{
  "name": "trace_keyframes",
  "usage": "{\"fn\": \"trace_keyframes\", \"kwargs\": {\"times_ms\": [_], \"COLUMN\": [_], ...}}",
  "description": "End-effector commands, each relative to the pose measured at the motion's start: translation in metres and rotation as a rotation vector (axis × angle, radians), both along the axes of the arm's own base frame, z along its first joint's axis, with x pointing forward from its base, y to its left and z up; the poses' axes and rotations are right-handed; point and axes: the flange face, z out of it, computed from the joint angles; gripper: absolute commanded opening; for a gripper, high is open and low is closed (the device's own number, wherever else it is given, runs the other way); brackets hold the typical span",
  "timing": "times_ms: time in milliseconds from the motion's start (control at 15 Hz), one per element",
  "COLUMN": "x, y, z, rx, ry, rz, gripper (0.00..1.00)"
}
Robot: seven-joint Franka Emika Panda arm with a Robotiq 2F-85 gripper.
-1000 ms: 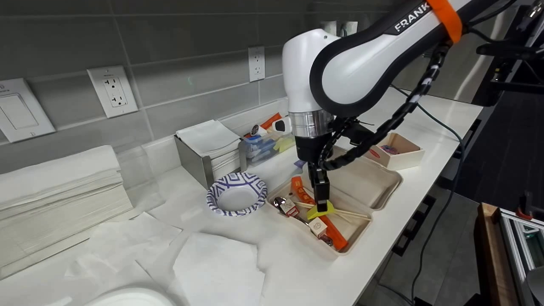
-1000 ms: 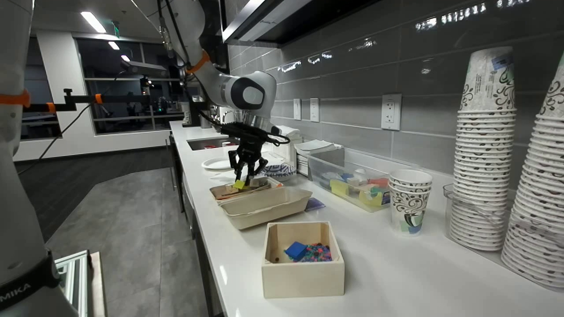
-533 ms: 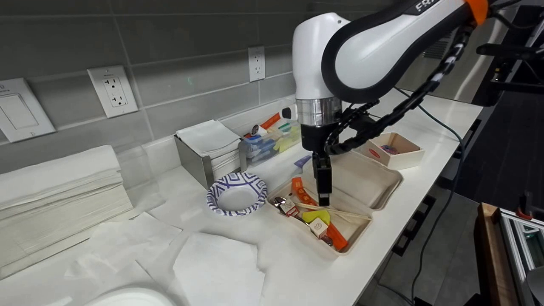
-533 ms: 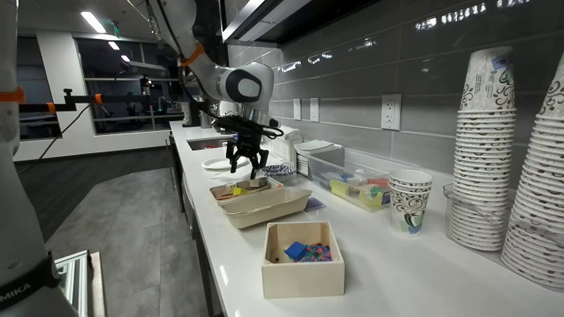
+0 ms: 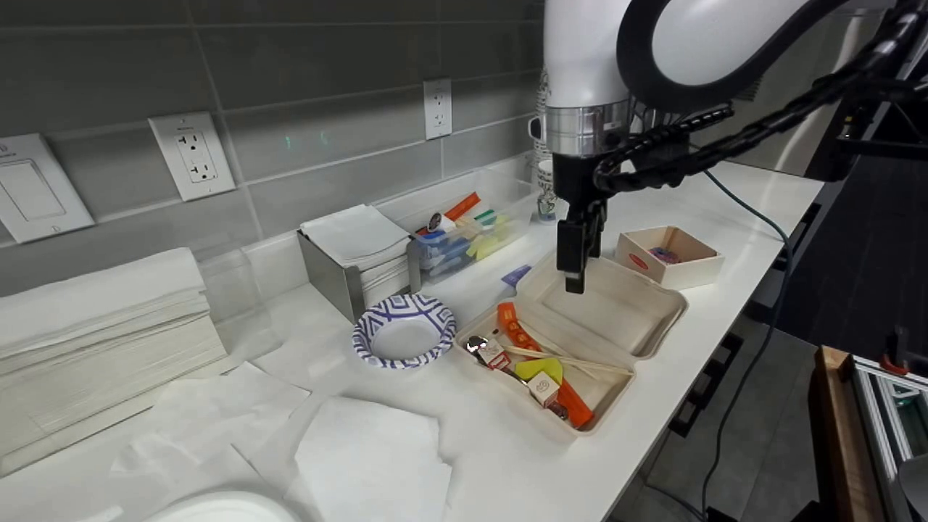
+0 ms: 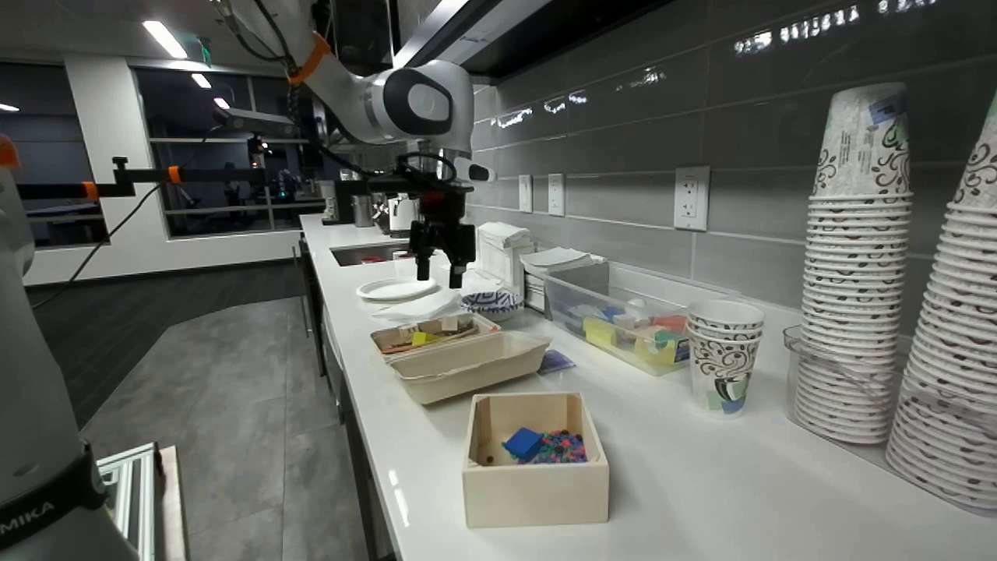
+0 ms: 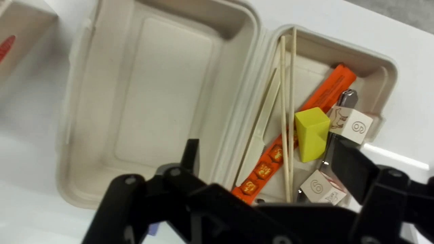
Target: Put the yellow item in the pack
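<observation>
The yellow item (image 7: 312,135), a small bright yellow block with slanted faces, lies in the filled half of the beige pack (image 7: 162,91). It rests over an orange-red wrapper strip (image 7: 335,86), between chopsticks (image 7: 284,118) and a wooden cube (image 7: 352,123). In the exterior views, the yellow item (image 5: 540,368) (image 6: 420,338) sits low inside the pack (image 5: 605,304) (image 6: 467,370). My gripper (image 6: 440,279) hangs above the pack, fingers wide apart with nothing between them. The wrist view shows one finger (image 7: 191,154) over the bare half and the other finger (image 7: 351,166) over the filled half's edge.
A wooden box (image 5: 670,261) with small bits stands close beyond the pack's bare half. A patterned bowl (image 5: 384,348), a metal napkin holder (image 5: 330,279) and a clear bin (image 6: 615,335) stand toward the wall. Paper cups (image 6: 724,351) are further along.
My gripper has opened and let go of the yellow item, which has settled in the pack. The arm has since risen and shifted toward the pack's bare half.
</observation>
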Motion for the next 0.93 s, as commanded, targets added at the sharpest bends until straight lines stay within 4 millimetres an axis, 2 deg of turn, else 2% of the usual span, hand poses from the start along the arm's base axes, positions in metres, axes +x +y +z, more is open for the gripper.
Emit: {"fn": "trace_keyframes", "kwargs": {"times_ms": [0, 333, 400, 533, 867], "x": [-0.019, -0.027, -0.013, -0.014, -0.013], "y": [-0.005, -0.006, -0.004, -0.004, -0.004], "z": [0.027, 0.065, 0.058, 0.065, 0.060], "rx": [-0.038, -0.048, -0.024, -0.022, -0.023], "ry": [-0.012, -0.103, -0.087, -0.100, -0.091], "rz": [-0.144, -0.213, -0.185, -0.186, -0.185], "gripper": [1.00, 1.00, 1.00, 1.00, 1.00]}}
